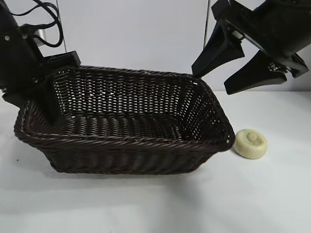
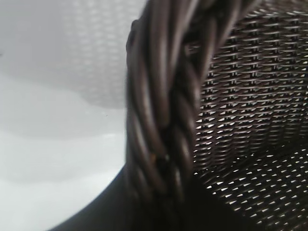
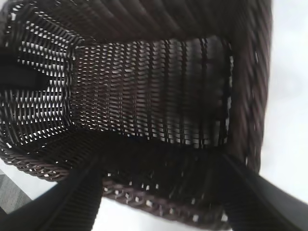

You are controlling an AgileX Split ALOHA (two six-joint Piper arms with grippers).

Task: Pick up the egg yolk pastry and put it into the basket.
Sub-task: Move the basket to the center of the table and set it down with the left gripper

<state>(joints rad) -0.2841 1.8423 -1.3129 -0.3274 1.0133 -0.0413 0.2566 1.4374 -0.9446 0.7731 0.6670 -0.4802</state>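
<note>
Wicker basket (image 1: pixel 126 121) empty, rim gripped by left gripper (image 1: pixel 46 85); pastry (image 1: pixel 250 143) untouched on table (image 1: pixel 155 204); right gripper (image 1: pixel 221 80) hovers, fingers wide.

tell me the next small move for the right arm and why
Probably swing the right gripper out and down toward the egg yolk pastry. The pastry sits on the table just outside the basket, by its right end, untouched, while the open right gripper hangs above the basket's right end, holding nothing. The left gripper is at the basket's far left rim, away from the pastry.
</note>
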